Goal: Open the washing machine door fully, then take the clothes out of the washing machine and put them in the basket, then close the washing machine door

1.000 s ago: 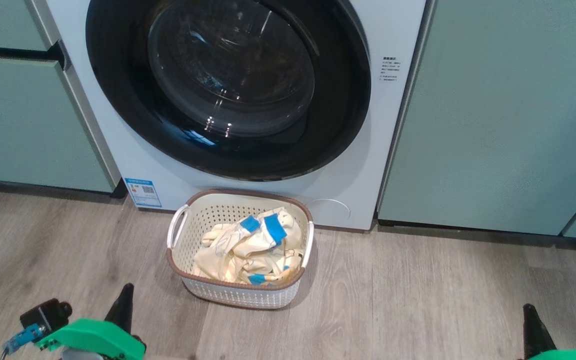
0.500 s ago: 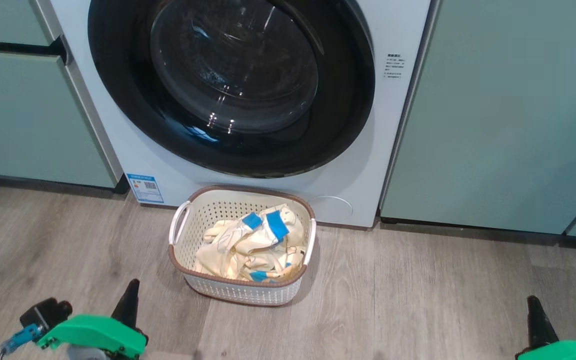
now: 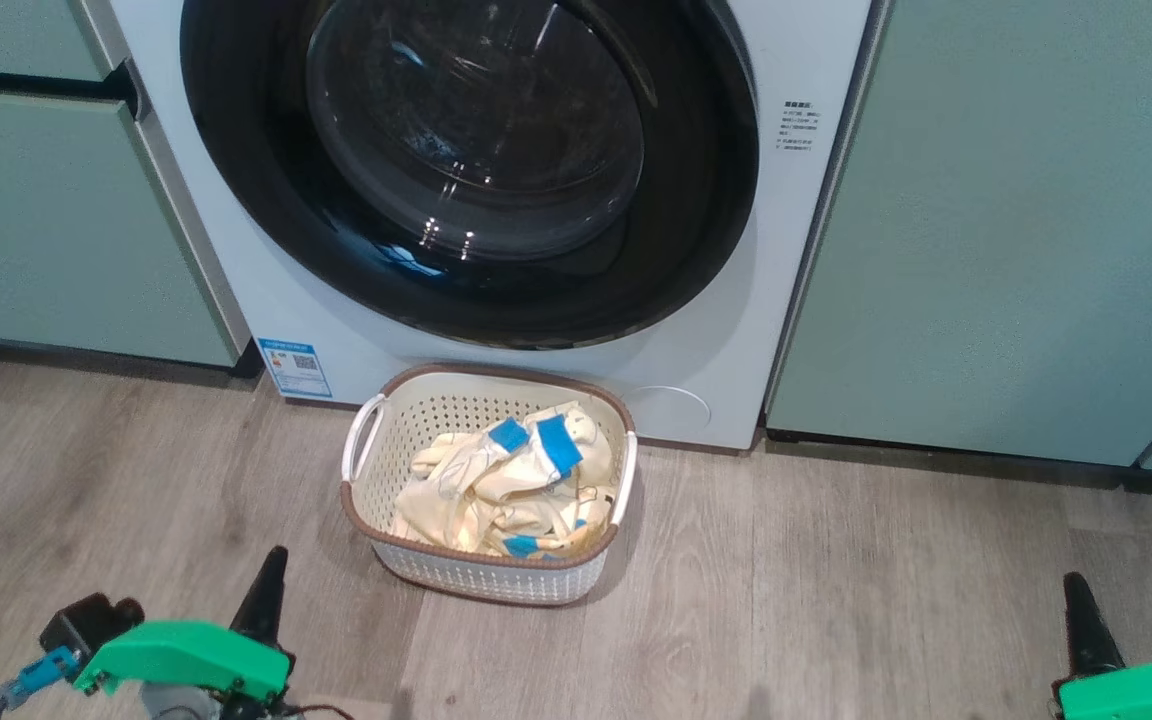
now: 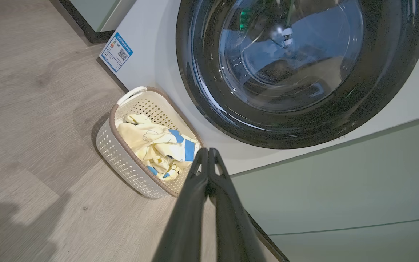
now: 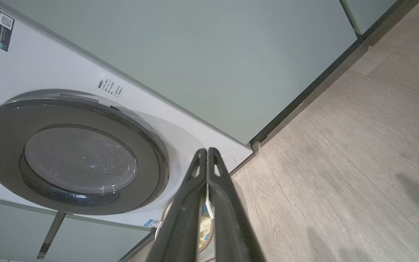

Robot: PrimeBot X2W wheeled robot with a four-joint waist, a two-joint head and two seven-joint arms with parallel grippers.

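One white washing machine (image 3: 726,330) seen square ahead in the head view, set between pale green cabinet panels (image 3: 986,230) on a grey wood floor (image 3: 836,600). Found the washing machine door (image 3: 476,130) shut flat against the front: wide glossy black rim, bulging clear glass at its centre, bright reflections across it. Saw the basket (image 3: 486,582) on the floor just in front of the machine, below the door: cream, perforated walls, brown rim, a white handle on each short side. Found the clothes (image 3: 501,485) heaped inside the basket, cream fabric with bright blue patches and thin dark lines. Noted a small blue label (image 3: 291,368) at the machine's lower left corner. Saw the left gripper (image 4: 208,151) clenched, fingers pressed together, grasping nothing, low and well apart from the basket; likewise the right gripper (image 5: 207,151), far off to the right. Against a second before, found the whole head view slid slightly and put that down to the camera; found door, basket and clothes unchanged, both grippers clenched as then.
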